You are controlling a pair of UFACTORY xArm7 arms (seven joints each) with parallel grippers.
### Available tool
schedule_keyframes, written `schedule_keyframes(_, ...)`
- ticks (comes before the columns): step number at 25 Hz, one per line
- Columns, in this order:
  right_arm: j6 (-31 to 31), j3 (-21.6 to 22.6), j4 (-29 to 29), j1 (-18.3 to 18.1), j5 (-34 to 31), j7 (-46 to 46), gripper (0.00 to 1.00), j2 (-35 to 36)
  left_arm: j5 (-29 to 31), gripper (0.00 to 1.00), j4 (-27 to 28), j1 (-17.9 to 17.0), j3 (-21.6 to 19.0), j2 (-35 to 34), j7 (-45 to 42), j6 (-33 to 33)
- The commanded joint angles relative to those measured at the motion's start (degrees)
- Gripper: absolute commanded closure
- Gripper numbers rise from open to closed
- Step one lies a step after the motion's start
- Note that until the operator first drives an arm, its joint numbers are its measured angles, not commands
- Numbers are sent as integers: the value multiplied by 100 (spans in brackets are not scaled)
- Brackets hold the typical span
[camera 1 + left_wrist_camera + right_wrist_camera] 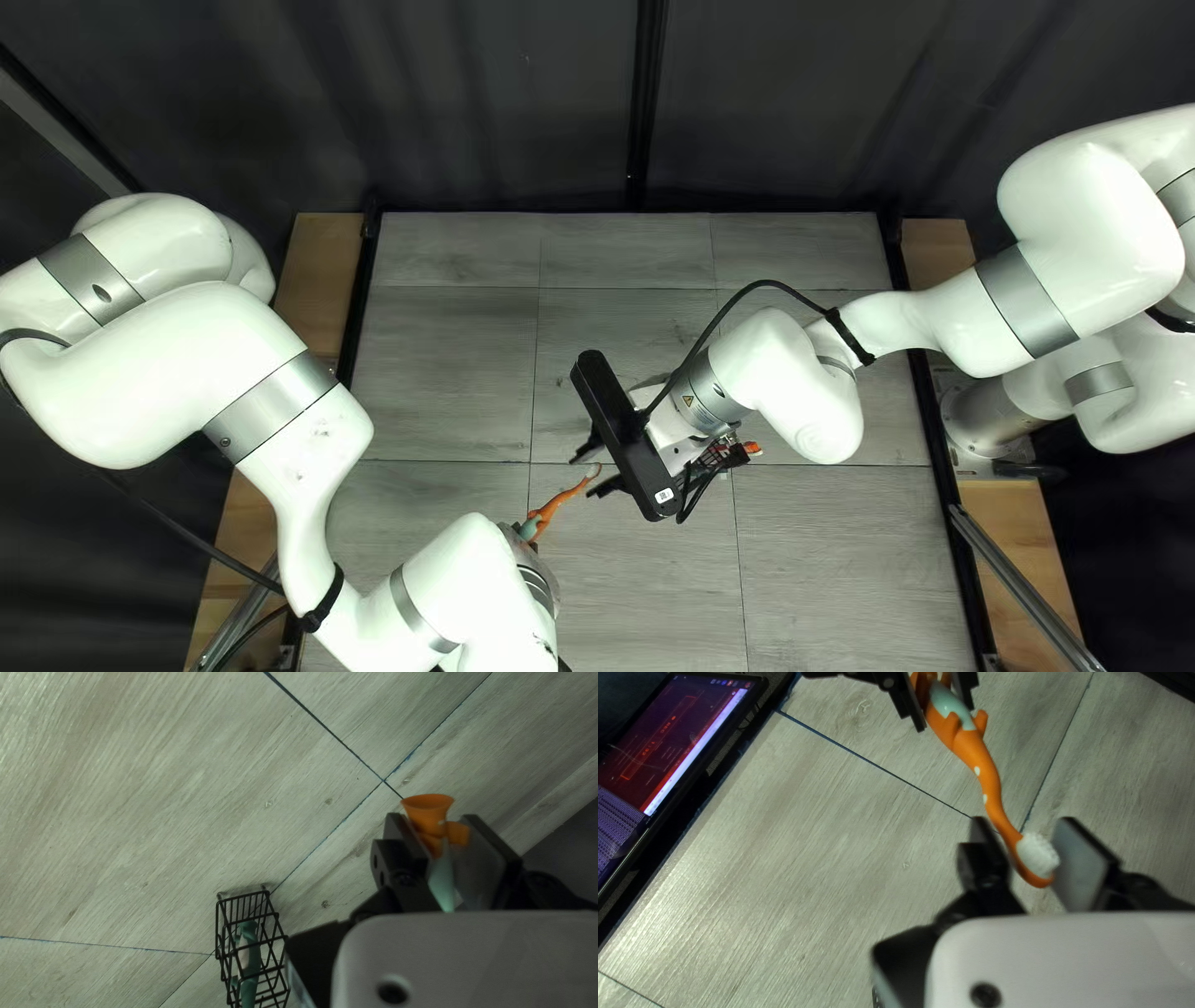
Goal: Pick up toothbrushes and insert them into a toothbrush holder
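Left gripper (pixel 543 583): clamped on the handle of a curved orange plastic toothbrush (pixel 986 784) with a pale green inset; its flared orange base (pixel 428 812) pokes out past the fingers. Brush spans the two grippers, white-bristled head (pixel 1037 854) at the right gripper (pixel 585 477). Cannot tell whether that one grips it. Black wire toothbrush holder (pixel 217 928) on grey wood-look table (pixel 647 597), beside left gripper, green toothbrush (pixel 250 958) inside. Lit screen (pixel 666 740) past table edge.

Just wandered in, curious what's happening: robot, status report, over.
Left jaws shut on orange brush. Right jaws open around its head. Rack off aside, green brush inside; nothing seen blocking.
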Motion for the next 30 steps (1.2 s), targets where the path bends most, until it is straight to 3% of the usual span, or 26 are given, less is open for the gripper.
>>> schedule_keyframes(1, 3, -31, -30, 46, -92, 91, 97, -46, 0, 0, 0, 0, 0, 0, 0, 0)
schedule_keyframes(6, 87, -165, -235, 177, -538, 573, 97, -299, 0, 0, 0, 0, 0, 0, 0, 0)
schedule_keyframes(8, 179, -254, -415, 224, -1178, 1214, 97, -519, 0, 0, 0, 0, 0, 0, 0, 0)
schedule_keyframes(9, 309, -244, -565, 151, -1890, 1902, 97, -716, 0, 0, 0, 0, 0, 0, 0, 0)
schedule_keyframes(13, 973, 170, -841, -413, -3265, 3264, 96, -1354, 0, 0, 0, 0, 0, 0, 0, 0)
schedule_keyframes(19, 3108, 310, -332, -625, -3839, 4024, 96, -2010, 0, 0, 0, 0, 0, 0, 0, 0)
schedule_keyframes(25, 5232, 556, 852, -734, -4219, 4734, 96, -1949, 0, 0, 0, 0, 0, 0, 0, 0)
schedule_keyframes(28, 5971, 685, 1221, -745, -4397, 4946, 96, -1969, 0, 0, 0, 0, 0, 0, 0, 0)
schedule_keyframes(30, 6528, 806, 1463, -740, -4548, 5131, 96, -1976, -232, 0, -283, 100, -10, -324, -44, -122)
